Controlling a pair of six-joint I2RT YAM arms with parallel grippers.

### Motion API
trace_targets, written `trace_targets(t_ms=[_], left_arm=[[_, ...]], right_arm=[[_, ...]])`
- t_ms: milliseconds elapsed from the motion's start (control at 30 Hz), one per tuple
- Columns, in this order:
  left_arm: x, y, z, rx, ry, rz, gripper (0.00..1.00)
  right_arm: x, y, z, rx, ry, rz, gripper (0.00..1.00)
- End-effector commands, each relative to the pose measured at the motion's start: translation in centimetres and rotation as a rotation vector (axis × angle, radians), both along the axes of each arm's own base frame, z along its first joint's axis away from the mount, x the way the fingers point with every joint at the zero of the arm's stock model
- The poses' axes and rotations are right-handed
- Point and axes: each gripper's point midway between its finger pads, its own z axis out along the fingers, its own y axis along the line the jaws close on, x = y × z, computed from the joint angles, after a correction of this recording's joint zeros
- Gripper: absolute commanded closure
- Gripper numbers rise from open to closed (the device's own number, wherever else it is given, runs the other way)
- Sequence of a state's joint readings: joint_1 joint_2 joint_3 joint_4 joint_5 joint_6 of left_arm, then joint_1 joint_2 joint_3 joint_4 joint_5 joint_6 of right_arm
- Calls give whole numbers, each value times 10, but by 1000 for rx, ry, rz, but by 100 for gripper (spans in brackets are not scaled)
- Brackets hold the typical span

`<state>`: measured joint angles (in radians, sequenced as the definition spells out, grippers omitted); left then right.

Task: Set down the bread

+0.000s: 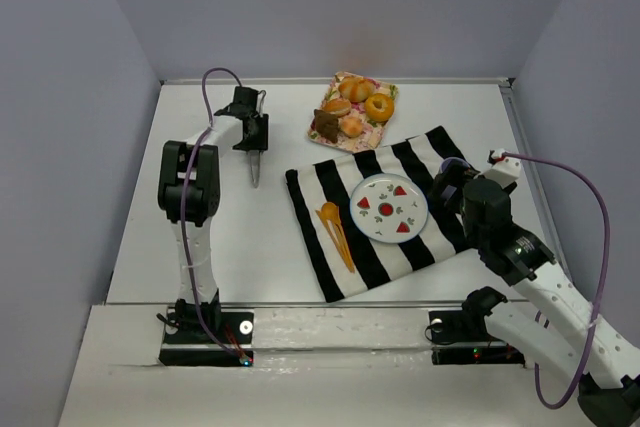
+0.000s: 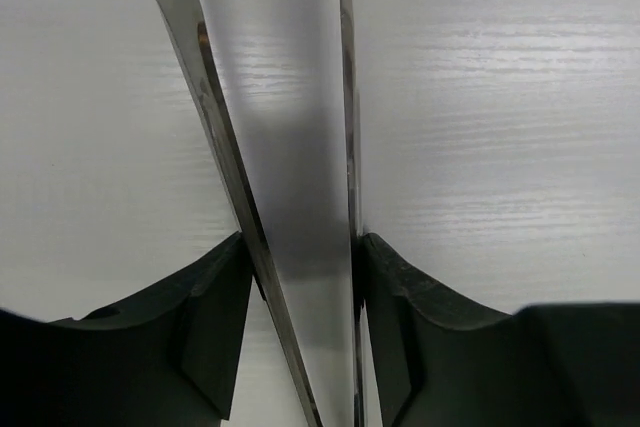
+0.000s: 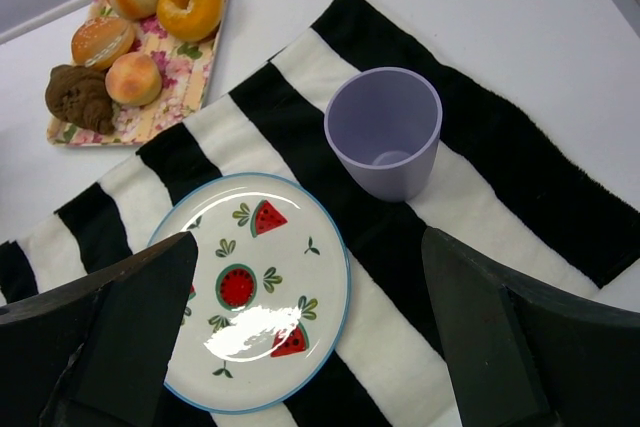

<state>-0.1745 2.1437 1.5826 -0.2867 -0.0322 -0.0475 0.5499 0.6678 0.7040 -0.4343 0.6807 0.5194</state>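
Tongs (image 2: pixel 225 147): clamped between the fingers of the left gripper (image 2: pixel 305 257), which presses on both metal arms. The tong arms spread toward their tips and carry nothing. They hang over bare table, well to the left of the plate (image 3: pixel 310 277).

Right gripper (image 3: pixel 308 247): fingers wide apart, empty, poised high above the cup beside the plate.

Bread: not yet placed. Dark brown lumpy piece (image 3: pixel 80 97) and round golden piece (image 3: pixel 133 79) lie touching each other on the floral tray (image 3: pixel 195 57), beyond the plate.

Hazards, as judged:
- The hold on smooth metal looks narrow; the tongs may twist or slide in the fingers under a side load.
- Both pieces sit at the tray edge nearest the plate, packed against a split bun (image 3: pixel 100 39). A wide approach may nudge a neighbour or push the dark piece off the edge.
- A bagel (image 3: pixel 190 2) lies further beyond the plate on the same tray and may be seized in error.
- The round piece may roll out of a light pinch.
- The right gripper is near the drop zone; arm contact is possible unless it clears.
- A cup (image 3: pixel 385 132) stands just beside the plate and could be toppled.
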Motion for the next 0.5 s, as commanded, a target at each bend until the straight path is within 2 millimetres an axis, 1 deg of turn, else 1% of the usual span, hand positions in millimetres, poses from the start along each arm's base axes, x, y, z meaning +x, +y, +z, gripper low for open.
trace_targets(t_ms=[0, 33, 100, 133, 167, 200, 233, 267, 300, 367, 400, 467], left_arm=[[0, -14, 66, -86, -87, -36, 46], [1, -17, 88, -102, -131, -42, 46], [-1, -21, 110, -135, -171, -48, 47], [-3, -24, 134, -156, -222, -57, 47], [-8, -29, 139, -184, -229, -76, 47], [-9, -30, 155, -192, -266, -78, 47], [-17, -39, 172, -231, -299, -107, 47], [-21, -42, 179, -248, -316, -119, 47], [-29, -51, 189, -276, -341, -153, 47], [-39, -62, 191, -290, -335, -177, 46], [-45, -72, 190, -287, -327, -191, 46], [-52, -84, 190, -278, -319, -197, 46]], right_arm=[[3, -1, 14, 20, -59, -12, 0], [3, 0, 15, 24, -62, -3, 0], [2, 1, 17, 31, -68, 4, 0], [2, 2, 18, 38, -71, 14, 0], [1, 3, 18, 38, -71, 17, 0], [1, 3, 18, 42, -73, 21, 0], [0, 3, 19, 47, -76, 23, 0], [0, 4, 18, 48, -75, 24, 0], [-1, 4, 18, 54, -79, 25, 0], [-2, 4, 19, 61, -82, 27, 0], [-2, 4, 20, 64, -85, 28, 0], [-2, 5, 20, 66, -85, 32, 0]])
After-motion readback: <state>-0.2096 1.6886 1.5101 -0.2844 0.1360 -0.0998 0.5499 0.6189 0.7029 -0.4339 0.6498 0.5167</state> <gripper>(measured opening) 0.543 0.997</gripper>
